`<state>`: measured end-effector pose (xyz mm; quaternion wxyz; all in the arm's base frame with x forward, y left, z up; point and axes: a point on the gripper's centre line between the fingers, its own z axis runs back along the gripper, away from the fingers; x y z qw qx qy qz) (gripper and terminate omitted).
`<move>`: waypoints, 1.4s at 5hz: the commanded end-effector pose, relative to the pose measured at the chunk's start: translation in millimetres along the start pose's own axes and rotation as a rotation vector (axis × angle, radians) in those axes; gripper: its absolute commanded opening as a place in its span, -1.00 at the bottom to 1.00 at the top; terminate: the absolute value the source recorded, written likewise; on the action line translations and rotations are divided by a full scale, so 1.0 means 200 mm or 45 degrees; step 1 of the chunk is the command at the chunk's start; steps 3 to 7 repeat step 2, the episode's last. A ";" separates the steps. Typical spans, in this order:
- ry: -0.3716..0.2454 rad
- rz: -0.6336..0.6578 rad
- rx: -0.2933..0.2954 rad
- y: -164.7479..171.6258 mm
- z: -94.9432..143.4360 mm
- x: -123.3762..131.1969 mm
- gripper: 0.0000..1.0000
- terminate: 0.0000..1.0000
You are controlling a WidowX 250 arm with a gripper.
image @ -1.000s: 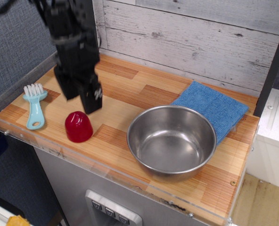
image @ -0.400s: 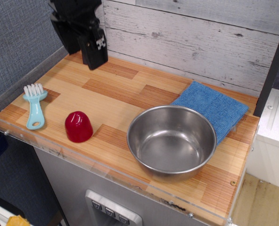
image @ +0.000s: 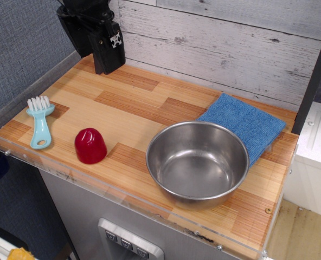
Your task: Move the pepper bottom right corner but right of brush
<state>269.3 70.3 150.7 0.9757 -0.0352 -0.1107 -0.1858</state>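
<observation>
The dark-red dome-shaped pepper (image: 90,145) stands upright on the wooden counter near its front edge. It is just right of the light-blue brush (image: 40,122), which lies with its white bristles pointing away. My black gripper (image: 93,58) hangs high, well above and behind the pepper. Its jaws stand apart and hold nothing.
A steel bowl (image: 229,142) stands right of the pepper, with nothing in it. A blue cloth (image: 246,122) lies behind the bowl at the back right. A clear plastic lip (image: 52,169) runs along the counter's front and left edges.
The gripper has risen from just above and behind the pepper. The pepper and brush have not moved.
</observation>
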 end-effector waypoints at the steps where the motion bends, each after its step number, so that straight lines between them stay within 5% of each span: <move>1: -0.056 -0.013 0.044 0.00 0.09 0.00 1.00 -1.00; 2: -0.056 -0.013 0.044 0.00 0.09 0.00 1.00 1.00; 7: -0.056 -0.013 0.044 0.00 0.09 0.00 1.00 1.00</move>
